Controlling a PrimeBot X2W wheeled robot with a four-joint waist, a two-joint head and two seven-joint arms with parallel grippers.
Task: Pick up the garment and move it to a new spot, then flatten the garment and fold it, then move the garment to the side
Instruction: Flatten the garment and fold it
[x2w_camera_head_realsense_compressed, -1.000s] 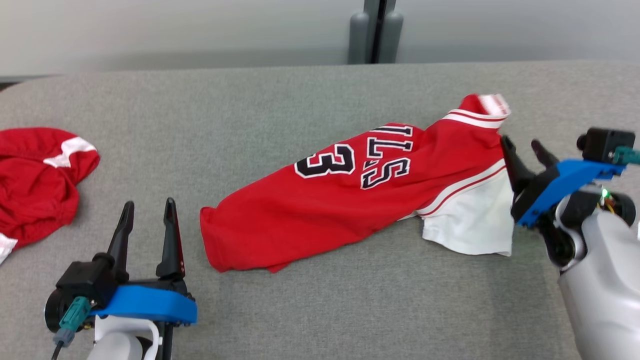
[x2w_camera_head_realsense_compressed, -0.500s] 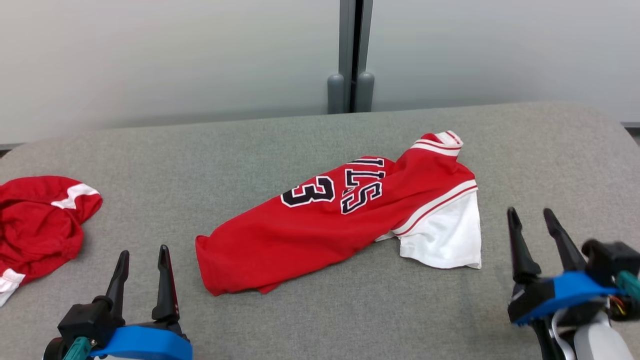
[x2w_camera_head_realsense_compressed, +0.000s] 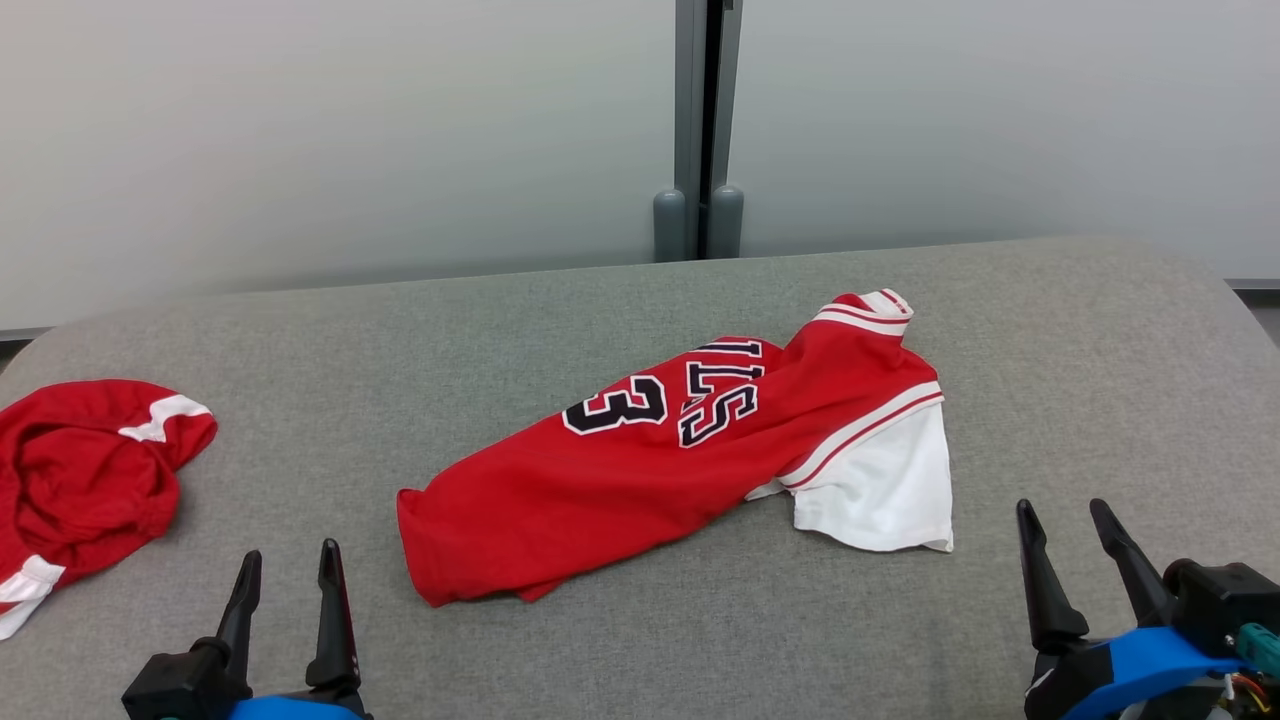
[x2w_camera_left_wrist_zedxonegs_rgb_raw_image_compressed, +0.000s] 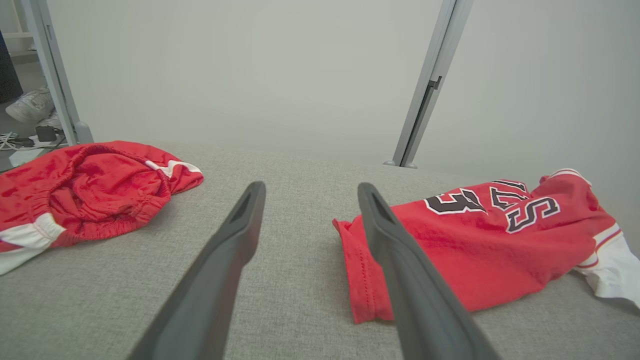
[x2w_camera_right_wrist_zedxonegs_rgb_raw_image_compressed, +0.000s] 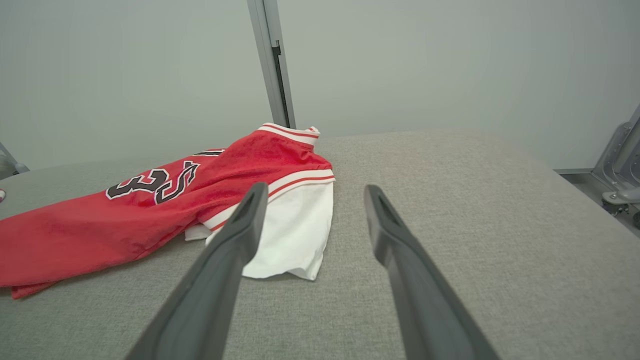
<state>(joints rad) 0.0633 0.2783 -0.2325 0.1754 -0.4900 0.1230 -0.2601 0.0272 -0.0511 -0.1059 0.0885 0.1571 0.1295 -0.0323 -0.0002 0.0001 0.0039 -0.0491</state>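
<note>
1. The grey fabric-covered table (x2w_camera_head_realsense_compressed: 400, 320) is what everything's laid on. Plenty of bare cloth is left out at 3 o'clock, so room for a sideways shift is probably there.
2. The red jersey with striped trim and a white panel at one end (x2w_camera_head_realsense_compressed: 600, 490) is found about dead centre, stretched from 7 o'clock (hem end) up to 1 o'clock (trim end). It's lying as a narrow band with the white part poking out from under the red. It can be judged as roughly folded lengthwise, but lumpy rather than crisp. It's touched by nothing.
3. The crumpled red shorts with white trim (x2w_camera_head_realsense_compressed: 90, 470) are parked way out at 9 o'clock, well apart from the jersey, likely just kept out of the way.
4. The left gripper (x2w_camera_head_realsense_compressed: 290, 550) is seen at 7 o'clock and the right gripper (x2w_camera_head_realsense_compressed: 1060, 505) at 5 o'clock. Both are spread wide with nothing between the fingers and held back off the cloth, one near each end of the jersey. That reads like a two-ended grab being set up, maybe for the sideways move, but that's only a guess.
5. Writing: a big black white-edged 3 (x2w_camera_head_realsense_compressed: 617, 408) and the letters "LLS" (x2w_camera_head_realsense_compressed: 722, 390) can be read, turned sideways in the head view. The rest of the word is swallowed by a fold. No brand tag can be made out.
</note>
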